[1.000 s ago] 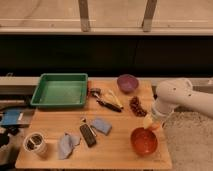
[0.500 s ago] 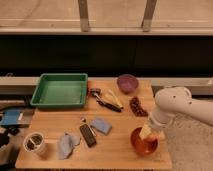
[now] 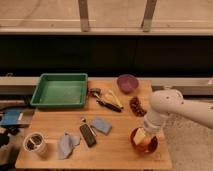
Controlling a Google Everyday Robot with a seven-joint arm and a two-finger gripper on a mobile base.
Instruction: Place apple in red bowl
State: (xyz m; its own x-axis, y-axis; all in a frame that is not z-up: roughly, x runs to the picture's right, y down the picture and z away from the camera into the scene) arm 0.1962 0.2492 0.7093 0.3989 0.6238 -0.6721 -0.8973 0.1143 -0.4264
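Note:
The red bowl (image 3: 150,148) sits on the wooden table near its front right corner. My gripper (image 3: 142,136) reaches in from the right on a white arm and hangs low over the bowl's left half. It is letting go of the apple (image 3: 139,135), a small yellow fruit that shows at the gripper's tip, just inside the bowl's rim. The arm hides the bowl's far side.
A dark red grape-like cluster (image 3: 136,106) lies just behind the bowl and a purple bowl (image 3: 127,82) stands at the back. A green tray (image 3: 60,90) is back left. A blue sponge (image 3: 101,125), black object (image 3: 88,135), grey cloth (image 3: 66,145) and tin can (image 3: 35,143) lie front left.
My gripper has moved left and toward the front, and slightly down, with the apple, from the red bowl's back right to over the bowl. Nothing else has moved.

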